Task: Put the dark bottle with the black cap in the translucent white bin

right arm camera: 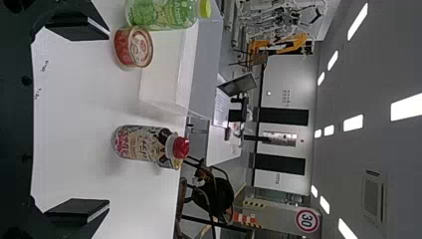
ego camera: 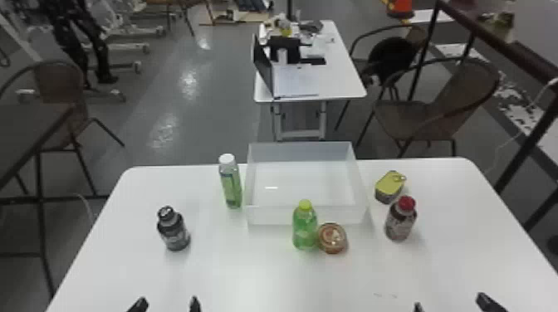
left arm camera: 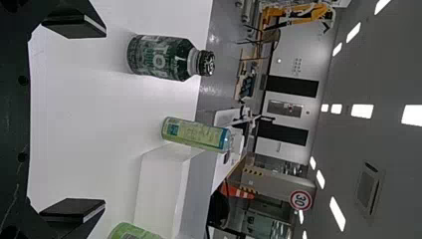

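The dark bottle point(ego camera: 174, 232) stands on the worktop point(ego camera: 249, 282) to the left of the translucent white bin point(ego camera: 270, 215), nearer the robot and apart from it. Its build looks fairly stiff, probably plastic, with a smooth wrapped side that may slip under a light pinch; whether it is full and heavy can't be told. The broad body, below the shoulder, seems the place to take hold — the black cap point(ego camera: 166, 212) is narrow and would let the weight swing.

The bottle is upright, cap up, its long axis vertical, so a level approach with one finger to each side should suit. The left claw point(left arm camera: 105, 119) is released, its fingers wide apart with nothing between them — the likelier one for this job. The right claw point(right arm camera: 108, 119) is likewise spread and unladen, at the near edge on the right.
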Action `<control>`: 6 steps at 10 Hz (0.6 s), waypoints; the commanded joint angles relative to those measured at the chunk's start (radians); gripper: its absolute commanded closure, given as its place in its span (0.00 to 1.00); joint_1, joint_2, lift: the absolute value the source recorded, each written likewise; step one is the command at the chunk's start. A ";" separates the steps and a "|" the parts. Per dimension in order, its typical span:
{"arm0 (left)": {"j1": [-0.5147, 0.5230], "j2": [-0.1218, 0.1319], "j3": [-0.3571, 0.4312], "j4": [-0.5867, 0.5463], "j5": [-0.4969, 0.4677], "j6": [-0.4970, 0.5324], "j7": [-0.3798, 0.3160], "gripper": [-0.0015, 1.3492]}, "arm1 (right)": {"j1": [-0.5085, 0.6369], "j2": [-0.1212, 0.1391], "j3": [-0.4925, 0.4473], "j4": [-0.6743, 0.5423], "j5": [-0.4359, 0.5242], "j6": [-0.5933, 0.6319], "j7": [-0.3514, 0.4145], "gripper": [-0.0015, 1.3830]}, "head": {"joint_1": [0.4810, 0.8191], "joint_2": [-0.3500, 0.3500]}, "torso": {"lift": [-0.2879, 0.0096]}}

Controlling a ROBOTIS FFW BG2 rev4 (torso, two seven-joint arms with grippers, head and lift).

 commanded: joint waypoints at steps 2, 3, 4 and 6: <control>-0.003 -0.004 0.003 0.000 0.001 0.001 0.000 0.07 | 0.000 0.001 0.002 0.000 -0.002 0.005 0.000 0.08 | 0.63 0.61 | 0.97; -0.005 -0.004 0.003 0.000 0.001 0.001 0.000 0.07 | 0.000 0.001 0.000 0.000 -0.002 0.007 0.000 0.08 | 0.63 0.61 | 0.97; -0.005 -0.004 0.003 0.000 0.001 0.003 0.000 0.07 | 0.000 0.001 0.002 0.002 -0.002 0.007 0.000 0.08 | 0.63 0.61 | 0.97; -0.012 -0.004 0.006 0.002 -0.004 0.029 0.000 0.07 | -0.001 0.001 0.002 0.006 -0.005 0.008 0.000 0.08 | 0.63 0.61 | 0.97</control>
